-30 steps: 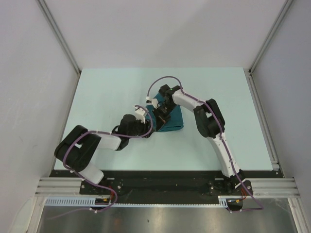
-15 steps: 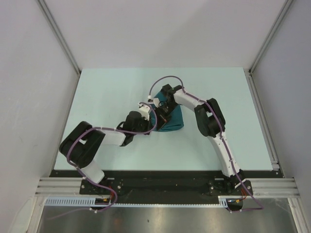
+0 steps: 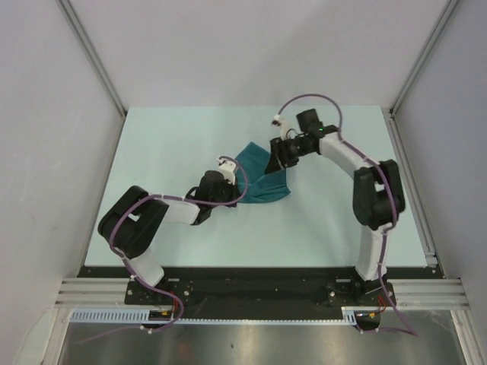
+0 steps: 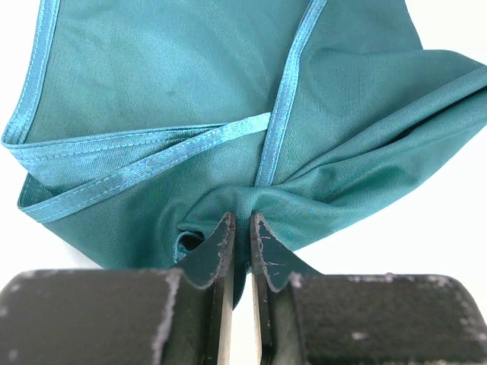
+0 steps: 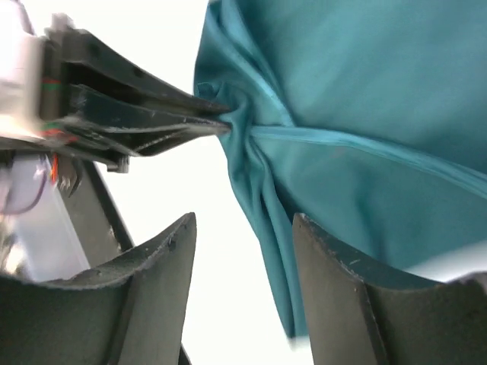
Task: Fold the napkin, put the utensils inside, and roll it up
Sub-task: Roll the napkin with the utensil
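Note:
The teal napkin (image 3: pixel 262 184) lies crumpled in the middle of the table, with hemmed edges crossing over its folds (image 4: pixel 190 91). My left gripper (image 3: pixel 237 185) is shut on a bunched bit of its left edge, and the cloth is gathered between the narrow jaws (image 4: pixel 242 222). At the napkin's far right corner, my right gripper (image 3: pixel 274 160) stands open with nothing between its fingers (image 5: pixel 242 232). A fold of napkin (image 5: pixel 365 114) lies on the table below it. The right wrist view also shows the left gripper (image 5: pixel 217 120) pinching the cloth. The utensils are out of view.
The pale green table top (image 3: pixel 167 137) is ringed by white walls with metal rails (image 3: pixel 91 57) at the sides. A black base strip (image 3: pixel 251 285) runs along the near edge, where both arms are mounted.
My right gripper has opened, let go of the napkin and moved up and a little to the right. My left gripper has shut on the napkin's left edge. The cloth has spread out.

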{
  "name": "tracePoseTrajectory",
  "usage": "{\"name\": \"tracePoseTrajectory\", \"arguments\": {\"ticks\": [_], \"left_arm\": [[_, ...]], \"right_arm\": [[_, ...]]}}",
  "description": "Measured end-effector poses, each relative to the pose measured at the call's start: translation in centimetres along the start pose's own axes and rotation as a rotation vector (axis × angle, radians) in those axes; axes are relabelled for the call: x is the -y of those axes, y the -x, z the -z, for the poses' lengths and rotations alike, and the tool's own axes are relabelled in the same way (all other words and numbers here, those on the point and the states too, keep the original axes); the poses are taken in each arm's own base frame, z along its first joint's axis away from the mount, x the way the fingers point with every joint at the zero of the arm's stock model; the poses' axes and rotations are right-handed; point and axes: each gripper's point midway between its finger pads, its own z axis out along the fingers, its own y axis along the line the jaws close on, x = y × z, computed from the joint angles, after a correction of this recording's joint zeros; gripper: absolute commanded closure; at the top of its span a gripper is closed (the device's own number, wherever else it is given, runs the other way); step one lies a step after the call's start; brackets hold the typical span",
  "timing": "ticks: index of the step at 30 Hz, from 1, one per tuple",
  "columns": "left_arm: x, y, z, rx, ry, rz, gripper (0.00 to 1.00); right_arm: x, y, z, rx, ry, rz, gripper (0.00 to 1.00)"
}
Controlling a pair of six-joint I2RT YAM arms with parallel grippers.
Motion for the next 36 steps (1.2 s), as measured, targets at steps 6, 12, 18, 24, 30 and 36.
{"name": "tracePoseTrajectory", "arguments": {"ticks": [6,12,18,24,30,36], "left_arm": [[0.2,0.1,-0.2,-0.006,-0.007,0.022,0.87],[0.3,0.1,-0.4,-0.030,-0.008,0.038,0.88],[0.4,0.1,-0.3,-0.052,-0.003,0.061,0.89],[0.4,0.1,-0.4,-0.067,0.002,0.077,0.90],[0.4,0.1,-0.5,-0.085,0.006,0.090,0.90],[0.4,0.1,-0.5,-0.096,0.008,0.092,0.90]], "right_arm": [[-2.9,2.8,6.6,0.242,-0.106,0.070,0.41],[-2.8,-1.0,4.6,0.197,-0.099,-0.028,0.44],[-1.8,-3.9,3.4,0.134,-0.102,-0.133,0.45],[-1.7,-4.6,3.0,0.119,-0.098,-0.159,0.46],[-2.0,-5.0,2.5,0.103,-0.085,-0.161,0.47],[-1.9,-6.3,1.5,0.049,-0.078,-0.182,0.47]]}}
